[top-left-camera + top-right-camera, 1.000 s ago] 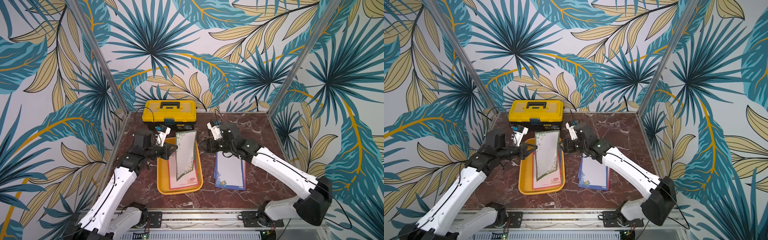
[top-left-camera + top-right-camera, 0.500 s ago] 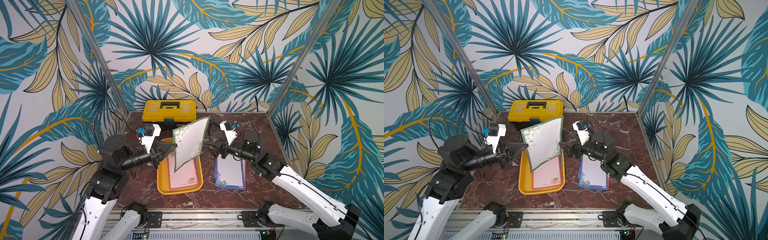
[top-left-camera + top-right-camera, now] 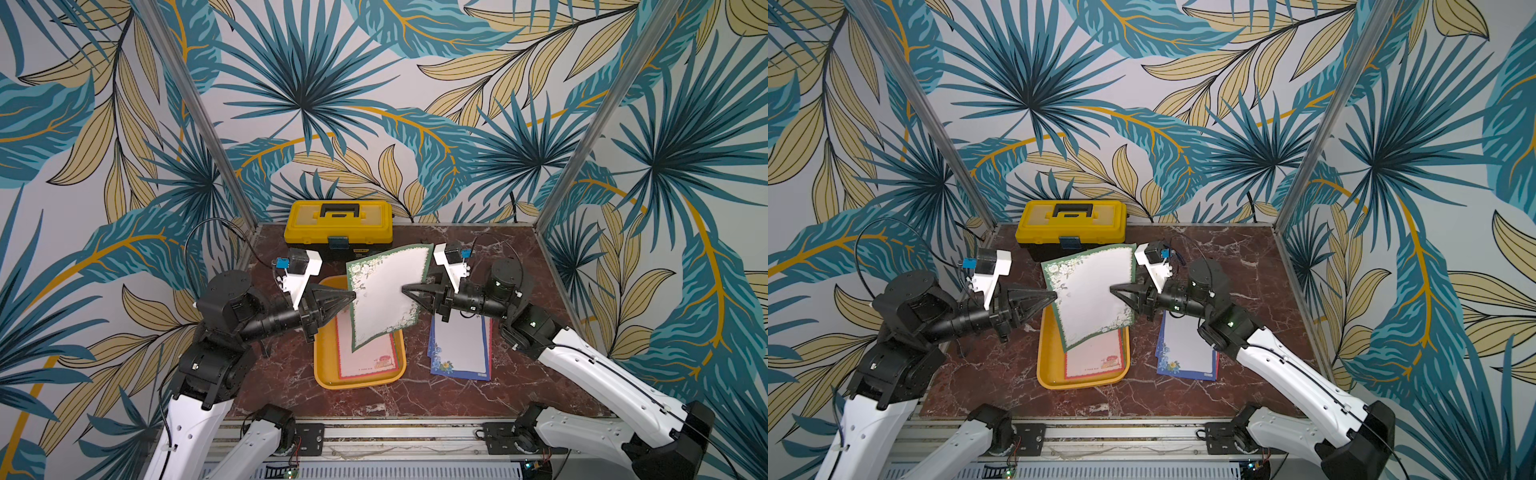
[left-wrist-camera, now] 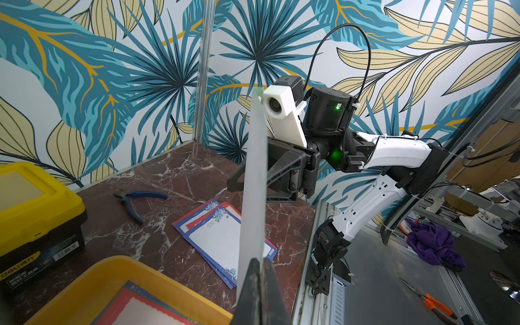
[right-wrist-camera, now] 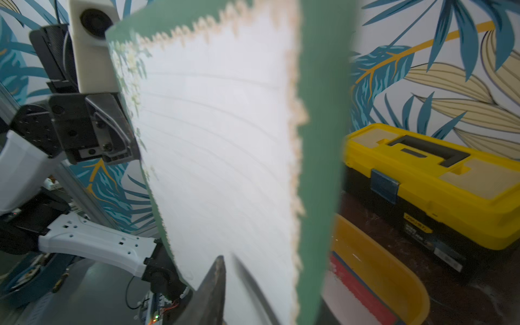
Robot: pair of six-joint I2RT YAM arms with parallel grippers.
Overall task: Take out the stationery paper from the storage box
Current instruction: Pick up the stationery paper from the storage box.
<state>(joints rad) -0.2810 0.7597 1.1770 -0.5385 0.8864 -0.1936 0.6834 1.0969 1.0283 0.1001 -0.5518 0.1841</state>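
Left gripper point(image 3: 354, 295) of mine is clamped on the left edge of a green-bordered stationery sheet point(image 3: 384, 299), held above the orange storage box point(image 3: 320, 368). My right gripper point(image 3: 404, 287) straddles the right edge; I cannot tell if it grips. The sheet's long axis slopes from far and high, toward the toolbox point(image 3: 338, 226), to near and low.

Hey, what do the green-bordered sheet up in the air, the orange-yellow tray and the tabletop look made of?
Green-bordered sheet: thin matte paper; it bows and shows almost no thickness edge-on.
Tray: probably moulded plastic, smooth, uniform colour, rounded corners.
Tabletop: reddish-brown with white veins, marble or a marble-look laminate; cannot tell which.
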